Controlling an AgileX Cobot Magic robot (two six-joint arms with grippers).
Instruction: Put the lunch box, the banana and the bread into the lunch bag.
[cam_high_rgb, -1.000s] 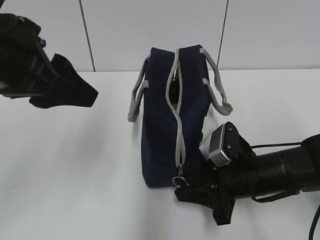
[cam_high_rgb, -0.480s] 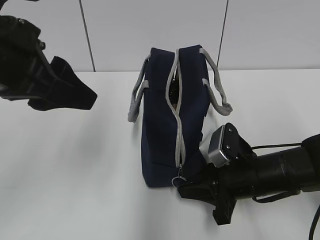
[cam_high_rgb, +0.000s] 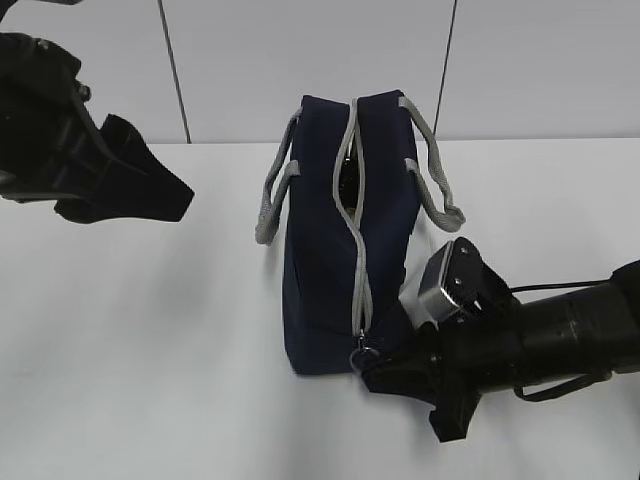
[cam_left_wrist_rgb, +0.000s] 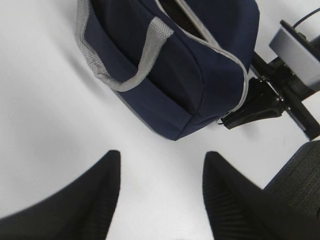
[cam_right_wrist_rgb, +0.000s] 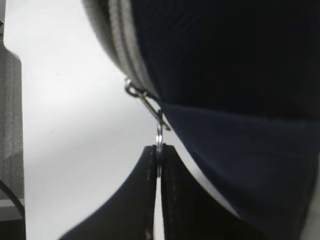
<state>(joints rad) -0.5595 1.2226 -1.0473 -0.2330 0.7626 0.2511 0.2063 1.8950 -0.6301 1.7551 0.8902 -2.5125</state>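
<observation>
The navy lunch bag (cam_high_rgb: 330, 250) stands upright on the white table, its grey zipper (cam_high_rgb: 357, 250) open, with a dark gap near the top. My right gripper (cam_high_rgb: 368, 362) is at the bag's near bottom corner, shut on the metal ring pull (cam_right_wrist_rgb: 159, 142) of the zipper. The ring is pinched between the fingertips in the right wrist view. My left gripper (cam_left_wrist_rgb: 161, 165) hovers open over bare table to the left of the lunch bag (cam_left_wrist_rgb: 175, 65), holding nothing. The lunch box, banana and bread are out of view.
Two grey webbing handles (cam_high_rgb: 275, 200) droop to either side of the bag. A white panelled wall (cam_high_rgb: 300, 60) stands behind the table. A grey chair seat (cam_left_wrist_rgb: 300, 175) shows at the left wrist view's right edge.
My right gripper closed onto the zipper's ring pull and shifted slightly toward the bag's bottom corner. The left arm stayed in place.
</observation>
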